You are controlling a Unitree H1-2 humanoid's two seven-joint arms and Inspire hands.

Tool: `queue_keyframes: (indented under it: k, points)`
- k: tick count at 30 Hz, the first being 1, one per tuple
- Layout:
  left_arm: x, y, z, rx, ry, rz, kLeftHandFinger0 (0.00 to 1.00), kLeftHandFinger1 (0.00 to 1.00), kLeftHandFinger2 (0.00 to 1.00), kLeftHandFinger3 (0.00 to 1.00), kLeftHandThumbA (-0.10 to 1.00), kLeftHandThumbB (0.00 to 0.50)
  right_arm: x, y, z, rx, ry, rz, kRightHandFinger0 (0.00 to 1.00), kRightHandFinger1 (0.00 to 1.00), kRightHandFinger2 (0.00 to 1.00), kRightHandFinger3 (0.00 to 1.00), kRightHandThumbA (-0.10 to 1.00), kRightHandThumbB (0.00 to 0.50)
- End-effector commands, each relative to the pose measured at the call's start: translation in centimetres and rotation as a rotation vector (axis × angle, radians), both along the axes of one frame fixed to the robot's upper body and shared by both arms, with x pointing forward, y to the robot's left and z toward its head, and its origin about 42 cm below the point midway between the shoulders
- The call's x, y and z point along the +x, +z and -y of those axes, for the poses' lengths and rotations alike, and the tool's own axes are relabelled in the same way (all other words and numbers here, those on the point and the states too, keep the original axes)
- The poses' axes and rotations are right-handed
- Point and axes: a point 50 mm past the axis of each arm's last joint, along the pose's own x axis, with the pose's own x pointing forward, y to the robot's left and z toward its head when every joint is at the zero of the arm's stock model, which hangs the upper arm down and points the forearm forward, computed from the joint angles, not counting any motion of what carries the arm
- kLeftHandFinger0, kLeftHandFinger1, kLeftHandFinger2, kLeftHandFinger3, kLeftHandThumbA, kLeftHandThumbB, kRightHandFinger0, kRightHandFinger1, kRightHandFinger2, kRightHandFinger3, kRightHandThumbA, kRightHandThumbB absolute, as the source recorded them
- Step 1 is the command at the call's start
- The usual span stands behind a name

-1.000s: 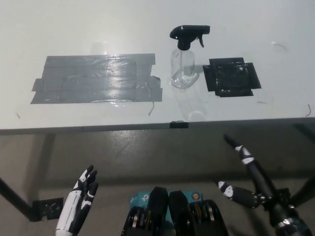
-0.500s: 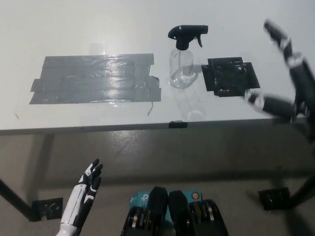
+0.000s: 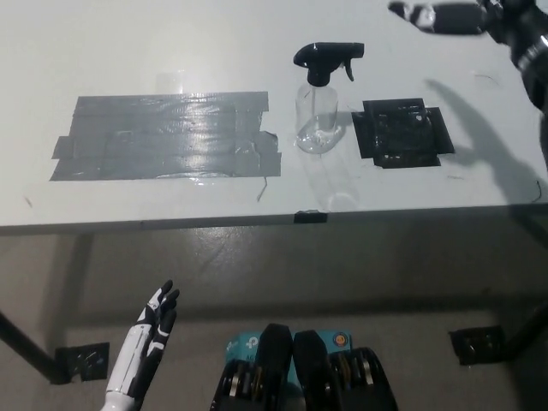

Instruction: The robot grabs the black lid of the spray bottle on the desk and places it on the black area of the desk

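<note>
A clear spray bottle [image 3: 318, 120] stands upright on the white desk [image 3: 171, 43], with its black trigger lid [image 3: 326, 61] on top. Just right of it lies the black taped area [image 3: 400, 133]. My black right hand [image 3: 449, 15] is raised at the picture's top right, above and right of the bottle, blurred, holding nothing, fingers apart. My white left hand [image 3: 145, 342] rests low at the bottom left, below the desk edge, fingers straight and open.
A large grey taped patch [image 3: 163, 137] covers the desk left of the bottle. The desk's front edge [image 3: 257, 221] runs across the middle; below it are floor and desk legs. My right arm casts a shadow [image 3: 488, 145] right of the black area.
My right hand has risen from below the desk's edge to high over the desk's far right. The left hand has barely moved. The bottle stays put.
</note>
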Motion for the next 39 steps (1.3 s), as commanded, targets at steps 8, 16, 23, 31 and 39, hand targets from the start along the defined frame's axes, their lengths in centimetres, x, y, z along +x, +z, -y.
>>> queue_keyframes:
  k: [8,16,23,31,39]
  points:
    - [-0.1,0.4,-0.2,0.012,-0.023,0.022,1.0,1.0,1.0,1.0,0.97,0.095,5.2,4.0,-5.4,-0.011,0.13,-0.252,1.0,1.0,1.0,1.0,0.68,0.499]
    - [0.0,0.4,-0.2,0.035,-0.028,0.02,1.0,1.0,1.0,1.0,0.96,0.087,6.0,2.0,-6.9,-0.096,0.107,-0.307,1.0,1.0,1.0,1.0,0.7,0.5]
    - [0.1,0.8,-0.3,0.042,-0.032,0.027,1.0,1.0,1.0,1.0,0.97,0.097,6.2,0.4,-7.3,-0.189,0.077,-0.312,1.0,1.0,1.0,1.0,0.68,0.5]
    - [0.2,0.8,-0.6,0.038,-0.032,0.032,1.0,1.0,1.0,1.0,0.97,0.097,6.3,0.1,-7.2,-0.305,0.051,-0.301,1.0,1.0,1.0,1.0,0.66,0.5]
    - [0.3,0.8,-0.7,0.044,-0.038,0.031,1.0,1.0,1.0,1.0,0.95,0.082,6.3,-0.5,-6.6,-0.329,0.031,-0.289,1.0,1.0,1.0,1.0,0.67,0.5]
